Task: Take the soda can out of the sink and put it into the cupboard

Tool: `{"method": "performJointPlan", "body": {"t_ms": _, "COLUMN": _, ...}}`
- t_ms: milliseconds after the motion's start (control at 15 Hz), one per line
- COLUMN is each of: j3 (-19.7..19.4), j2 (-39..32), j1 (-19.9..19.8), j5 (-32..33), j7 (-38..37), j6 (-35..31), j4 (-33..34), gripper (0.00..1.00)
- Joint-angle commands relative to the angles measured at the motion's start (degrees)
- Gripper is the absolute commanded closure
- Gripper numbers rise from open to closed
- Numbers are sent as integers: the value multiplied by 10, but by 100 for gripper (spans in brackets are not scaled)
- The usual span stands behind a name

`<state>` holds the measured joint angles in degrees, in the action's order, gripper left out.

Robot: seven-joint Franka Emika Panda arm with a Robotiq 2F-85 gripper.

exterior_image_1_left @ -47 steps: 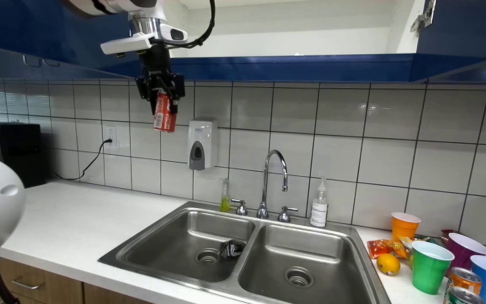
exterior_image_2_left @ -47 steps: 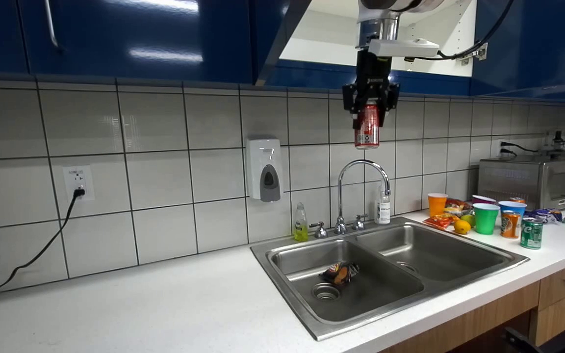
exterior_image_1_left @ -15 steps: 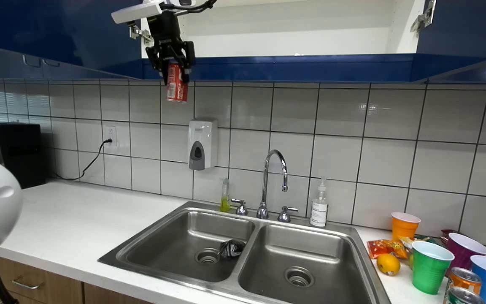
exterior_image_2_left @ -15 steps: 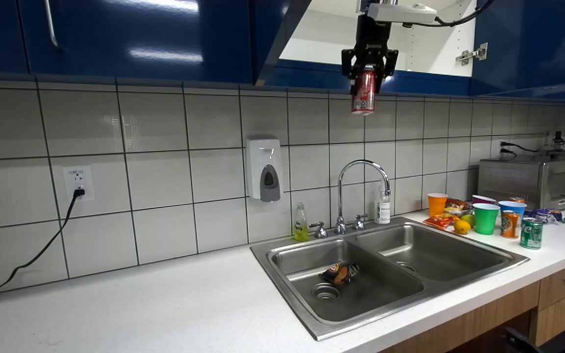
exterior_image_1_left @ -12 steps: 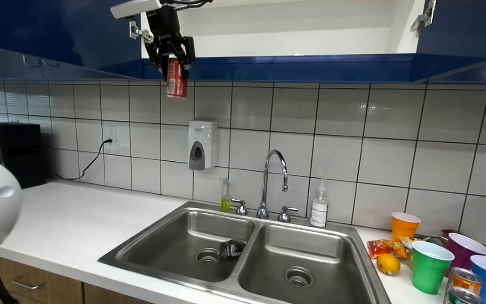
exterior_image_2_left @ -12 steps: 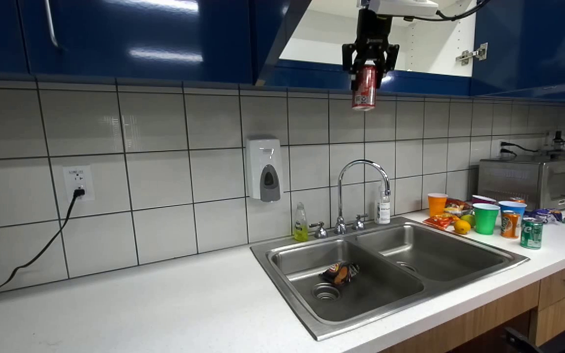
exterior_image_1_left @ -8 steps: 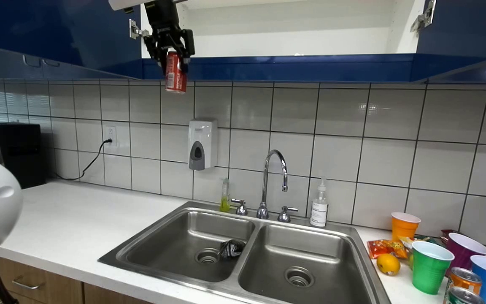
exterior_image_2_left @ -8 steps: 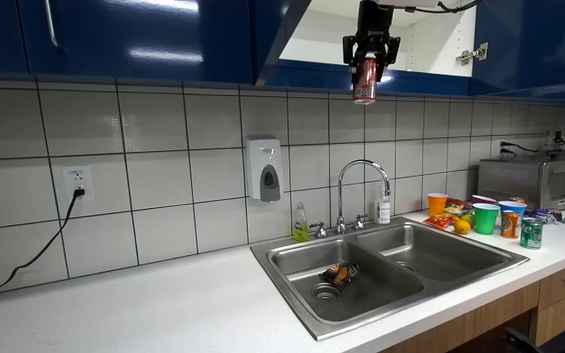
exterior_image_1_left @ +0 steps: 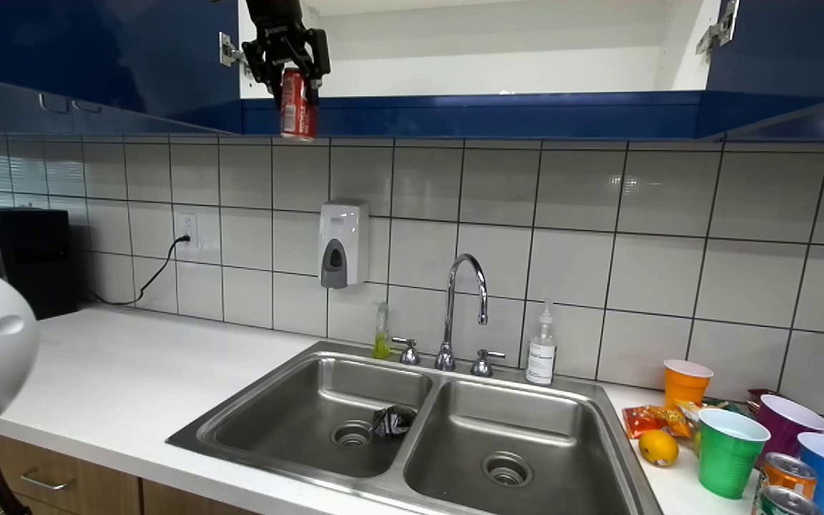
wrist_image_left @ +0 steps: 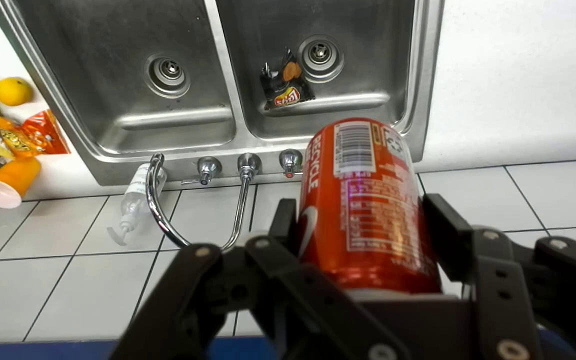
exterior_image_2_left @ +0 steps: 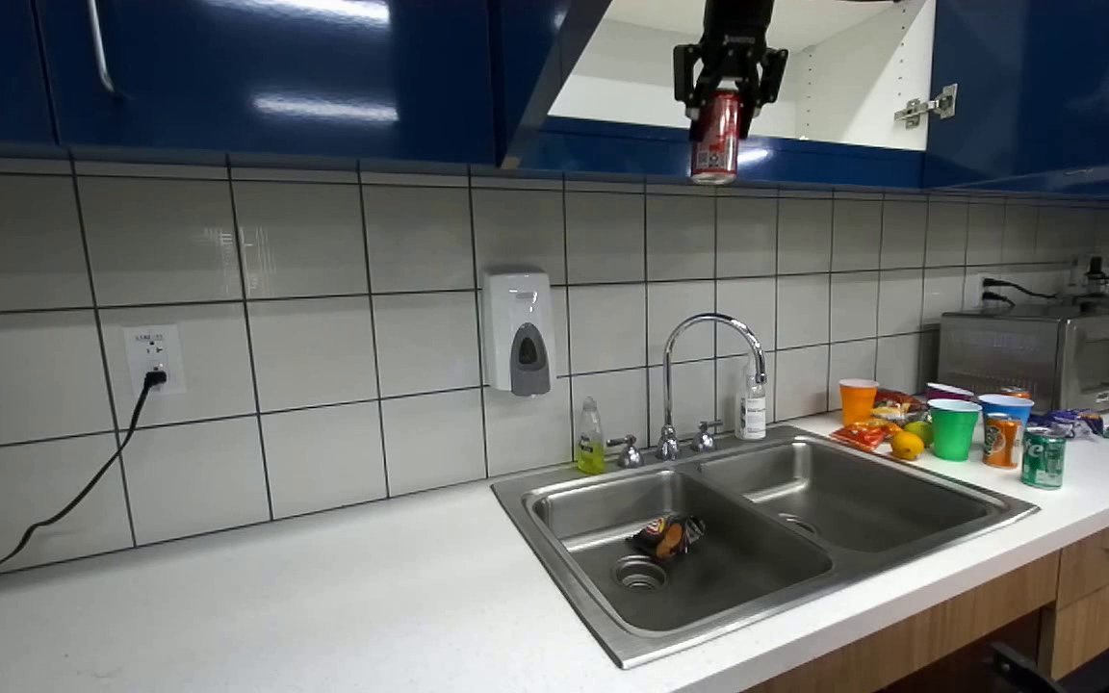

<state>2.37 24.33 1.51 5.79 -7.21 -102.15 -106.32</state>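
The red soda can (exterior_image_1_left: pixel 298 118) hangs nearly upright, slightly tilted, in my gripper (exterior_image_1_left: pixel 297 94). Both also show in an exterior view, the can (exterior_image_2_left: pixel 714 159) and the gripper (exterior_image_2_left: pixel 720 130). In the wrist view black fingers press both sides of the can (wrist_image_left: pixel 363 200); its far end points down over the sink (wrist_image_left: pixel 225 65). The open cupboard (exterior_image_1_left: pixel 491 68) has a white interior and blue frame; it also shows in an exterior view (exterior_image_2_left: pixel 636 82). The gripper and can overlap the cupboard's lower blue edge in both exterior views, the can's bottom around that edge's height. The distance to it is unclear.
A black snack bag (exterior_image_2_left: pixel 667 536) lies in the sink, below a chrome faucet (exterior_image_1_left: pixel 466 268). A soap dispenser (exterior_image_1_left: pixel 344 245) hangs on the tiled wall. Open blue doors (exterior_image_1_left: pixel 97 57) flank the cupboard. Cups (exterior_image_1_left: pixel 732 454), cans, fruit and snacks stand on the counter.
My gripper has risen steadily with the can, from below the cupboard's lower edge to overlapping it. The grip on the can looks the same.
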Motion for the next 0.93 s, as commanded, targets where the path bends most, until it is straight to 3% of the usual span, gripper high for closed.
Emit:
{"method": "performJointPlan", "body": {"t_ms": 0, "j3": 4, "j2": -14, "j1": -3, "j5": 1, "j7": 15, "j6": 14, "j4": 32, "gripper": 60}}
{"method": "performJointPlan", "body": {"t_ms": 867, "j3": 5, "j2": -57, "j1": -4, "j5": 11, "j7": 24, "j6": 10, "j4": 88, "gripper": 60}}
